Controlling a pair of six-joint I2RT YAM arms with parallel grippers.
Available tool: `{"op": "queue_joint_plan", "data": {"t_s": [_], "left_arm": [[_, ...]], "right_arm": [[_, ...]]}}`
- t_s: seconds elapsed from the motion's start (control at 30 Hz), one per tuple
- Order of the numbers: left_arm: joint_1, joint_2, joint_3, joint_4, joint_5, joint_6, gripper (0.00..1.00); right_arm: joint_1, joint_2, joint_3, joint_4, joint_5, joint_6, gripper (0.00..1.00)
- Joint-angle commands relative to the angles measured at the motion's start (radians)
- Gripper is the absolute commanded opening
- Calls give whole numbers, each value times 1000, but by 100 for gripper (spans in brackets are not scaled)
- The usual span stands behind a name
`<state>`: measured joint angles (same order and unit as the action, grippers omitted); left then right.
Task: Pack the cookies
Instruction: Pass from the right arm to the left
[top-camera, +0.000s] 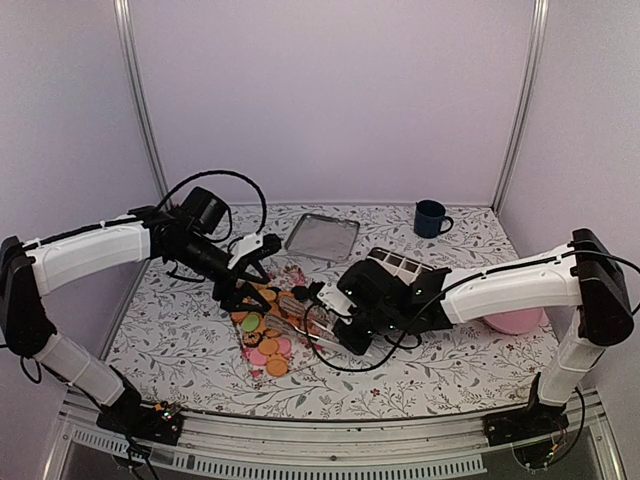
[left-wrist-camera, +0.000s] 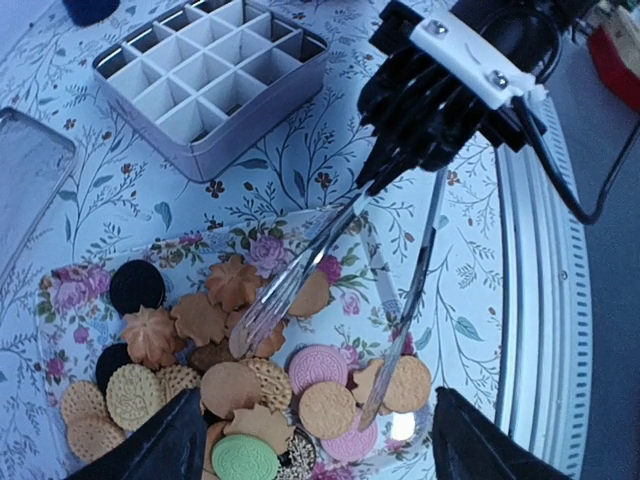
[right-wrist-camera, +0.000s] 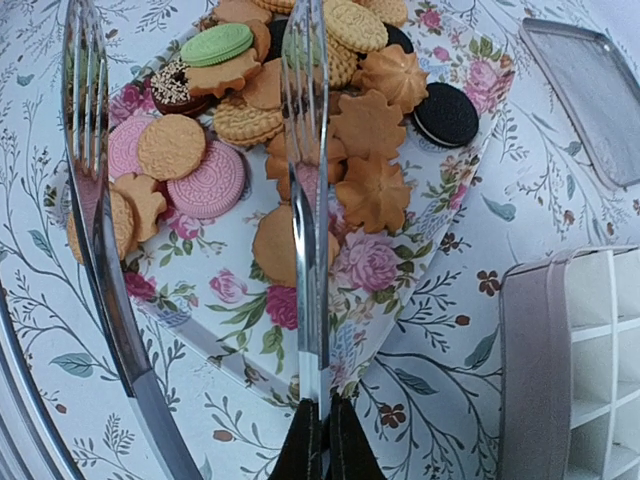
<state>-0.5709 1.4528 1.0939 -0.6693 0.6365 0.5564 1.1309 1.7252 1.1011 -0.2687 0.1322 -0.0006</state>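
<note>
Tongs (right-wrist-camera: 305, 230): you had them spread wide, gripping nothing, over the cookies (right-wrist-camera: 372, 190).
Left wrist view: right gripper (left-wrist-camera: 410, 140) clamped their handle.

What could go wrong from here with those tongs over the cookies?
1. The cookies lie heaped and overlapping on the tray, so the tongs may pinch two at once or push one off the edge.
2. The right gripper holds the tongs far from their tips, so they might twist in its grip.
3. The left gripper sits open close over the tray; the arms might bump.
</note>
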Motion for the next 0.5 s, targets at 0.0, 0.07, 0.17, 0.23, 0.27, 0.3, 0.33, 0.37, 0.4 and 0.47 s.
{"op": "queue_joint_plan", "data": {"t_s": [0.0,0.07,0.17,0.23,0.27,0.3,0.33,0.37,0.4,0.47], "left_arm": [[-18,17,73,-92,26,113,74],[-19,17,86,-113,34,137,70],[-27,18,84,-153,61,193,60],[-37,18,76,-193,78,241,55],[-43,18,73,-214,85,268,52],[-52,21,72,-231,84,287,49],[-61,23,72,-236,74,296,47],[-71,23,71,-236,64,301,46],[-77,24,70,-233,55,302,44],[-83,24,74,-223,42,302,41]], "right_arm": [[40,10,63,-62,144,-112,0],[53,17,79,-72,163,-140,0],[72,28,99,-76,182,-160,0],[84,39,118,-85,190,-176,0],[89,44,141,-90,193,-182,0],[93,50,154,-95,193,-189,0],[95,56,166,-100,193,-193,0],[99,61,178,-105,192,-200,0],[103,68,187,-113,191,-208,0],[110,79,207,-121,193,-223,0]]}}
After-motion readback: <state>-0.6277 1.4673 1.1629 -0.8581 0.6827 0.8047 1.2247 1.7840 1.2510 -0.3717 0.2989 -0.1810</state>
